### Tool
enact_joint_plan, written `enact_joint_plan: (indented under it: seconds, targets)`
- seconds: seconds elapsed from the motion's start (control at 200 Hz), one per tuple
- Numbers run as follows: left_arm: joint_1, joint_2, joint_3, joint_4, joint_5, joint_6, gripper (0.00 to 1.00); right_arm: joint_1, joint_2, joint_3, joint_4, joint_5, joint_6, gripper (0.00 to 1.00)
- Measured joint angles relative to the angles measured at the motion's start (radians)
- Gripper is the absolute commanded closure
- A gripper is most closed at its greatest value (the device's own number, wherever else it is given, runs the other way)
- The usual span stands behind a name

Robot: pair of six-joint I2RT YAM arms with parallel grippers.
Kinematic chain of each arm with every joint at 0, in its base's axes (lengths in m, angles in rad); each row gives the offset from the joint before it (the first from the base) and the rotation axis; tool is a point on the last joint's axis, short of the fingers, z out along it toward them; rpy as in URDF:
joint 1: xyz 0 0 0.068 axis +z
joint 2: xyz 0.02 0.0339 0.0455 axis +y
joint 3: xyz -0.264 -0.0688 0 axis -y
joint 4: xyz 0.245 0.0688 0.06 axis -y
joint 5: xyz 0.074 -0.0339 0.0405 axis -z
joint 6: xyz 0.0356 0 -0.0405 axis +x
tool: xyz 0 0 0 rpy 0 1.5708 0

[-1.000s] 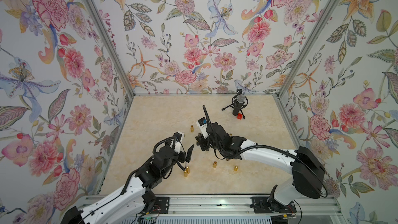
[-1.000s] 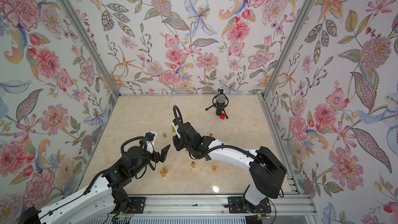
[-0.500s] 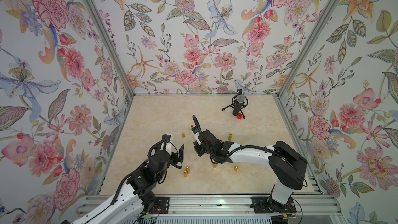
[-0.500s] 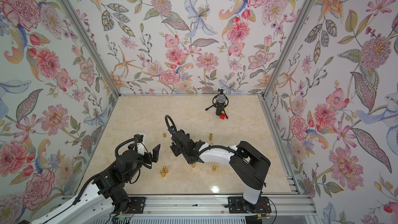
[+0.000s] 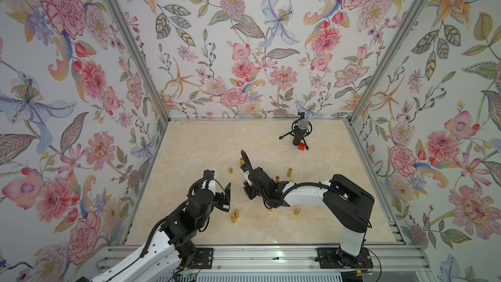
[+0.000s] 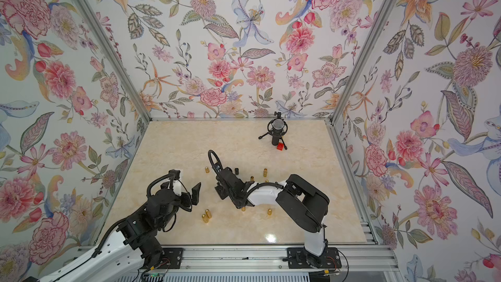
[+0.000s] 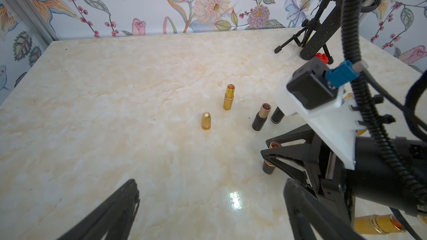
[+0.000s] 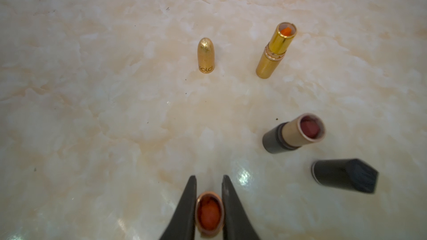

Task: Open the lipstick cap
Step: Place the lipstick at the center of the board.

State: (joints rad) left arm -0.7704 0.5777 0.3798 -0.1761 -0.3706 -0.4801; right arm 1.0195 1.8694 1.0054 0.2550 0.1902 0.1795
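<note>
My right gripper is shut on an uncapped lipstick with a copper rim and a red-orange stick showing. In the left wrist view that lipstick stands with its dark base on the marble table, pinched by the right gripper. My left gripper is open and holds nothing. In both top views it hovers just left of the right one: left gripper, right gripper. I cannot tell which loose cap belongs to the held lipstick.
Past the right gripper stand a gold bullet-shaped cap, an open gold lipstick, an open dark lipstick and a black cap. Several more gold pieces dot the table. A microphone on a tripod and a red block sit at the back right.
The right arm has folded in, carrying its gripper toward the front and down to the table. The left gripper has drawn back slightly to the left and stayed open.
</note>
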Motion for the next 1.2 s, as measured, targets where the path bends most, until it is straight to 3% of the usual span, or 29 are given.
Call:
enact_joint_plan:
  seconds: [0.771,1.026,1.201]
  targets:
    - [0.000,-0.002,0.000,0.000,0.000,0.000,0.01,-0.001,-0.006,-0.027,0.040,0.002,0.008,0.62]
    - [0.000,-0.027,0.003,-0.015,-0.001,-0.011,0.01,0.001,-0.161,-0.027,-0.063,-0.003,0.007,0.54]
    - [0.001,-0.037,0.032,-0.050,-0.004,-0.024,0.01,0.028,-0.296,-0.034,-0.123,-0.050,-0.006,0.54]
